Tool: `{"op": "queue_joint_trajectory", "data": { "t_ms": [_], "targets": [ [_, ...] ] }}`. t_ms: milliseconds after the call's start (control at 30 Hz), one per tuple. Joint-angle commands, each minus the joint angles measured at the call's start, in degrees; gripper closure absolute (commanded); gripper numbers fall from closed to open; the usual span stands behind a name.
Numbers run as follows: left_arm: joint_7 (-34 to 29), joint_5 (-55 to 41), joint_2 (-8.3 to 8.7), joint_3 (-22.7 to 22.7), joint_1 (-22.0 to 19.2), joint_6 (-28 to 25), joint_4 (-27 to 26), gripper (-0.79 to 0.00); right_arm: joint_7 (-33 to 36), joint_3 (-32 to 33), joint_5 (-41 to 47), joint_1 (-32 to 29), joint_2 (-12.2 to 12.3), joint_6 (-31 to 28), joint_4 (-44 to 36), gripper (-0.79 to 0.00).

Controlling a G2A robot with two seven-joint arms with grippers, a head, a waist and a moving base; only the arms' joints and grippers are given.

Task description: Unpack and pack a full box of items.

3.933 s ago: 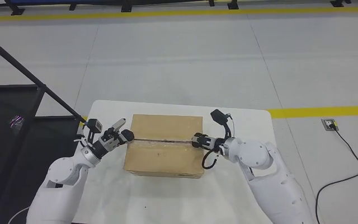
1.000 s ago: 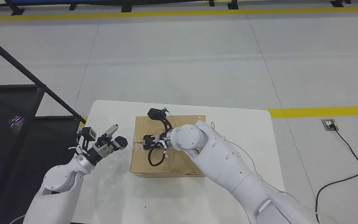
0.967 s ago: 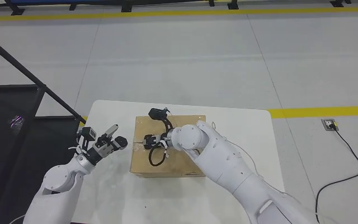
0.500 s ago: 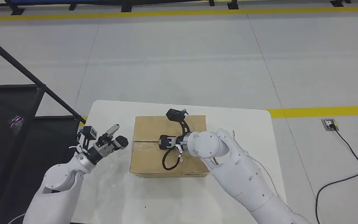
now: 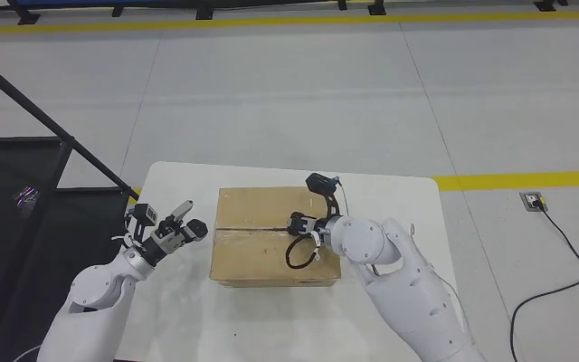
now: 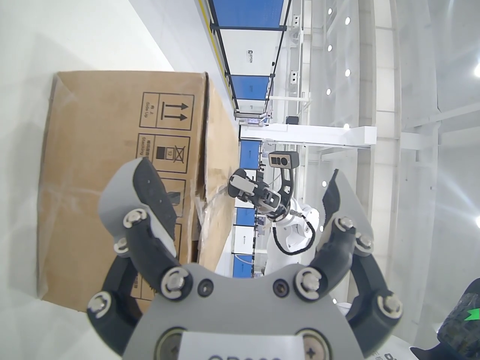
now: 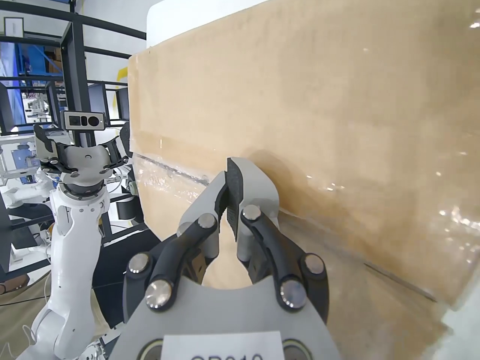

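- Black-padded right pincer has its fingers pressed together with nothing between them. Its tip points along the top of the box, right at the taped seam. Whether the tip touches the cardboard cannot be told.
- From above, this pincer is over the right half of the box top, so most of the seam runs away from it toward the box's left end.
- Left pincer has its fingers spread wide and empty. It is held off the left end of the box, near that end face but apart from it, level with the seam.
- Both top flaps of the box lie shut, and crinkled clear tape runs along the line where they meet. The box stands in the middle of the white table, between the two pincers.
- Beyond the table is pale grey floor crossed by a yellow stripe, and a black frame stands off to the left.
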Motion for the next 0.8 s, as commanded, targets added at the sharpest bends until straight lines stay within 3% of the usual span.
{"op": "queue_joint_trajectory", "data": {
  "t_ms": [0, 200, 767],
  "targets": [
    [-0.11, -0.11, 0.01, 0.01, -0.03, 0.04, 0.02, -0.785, 0.16, 1.27, -0.97, -1.59, 0.45, 0.91, -2.19, 0.0],
    [-0.32, -0.08, 0.06, 0.01, -0.12, -0.16, 0.05, -0.785, 0.64, 5.17, -2.88, -4.85, 1.55, 3.82, -5.22, 0.0],
    [-1.89, -1.13, 0.48, -1.39, -0.63, -0.42, 1.13, -0.785, -2.17, 18.56, 4.62, -15.16, 3.97, -1.11, -11.45, 0.0]
  ]
}}
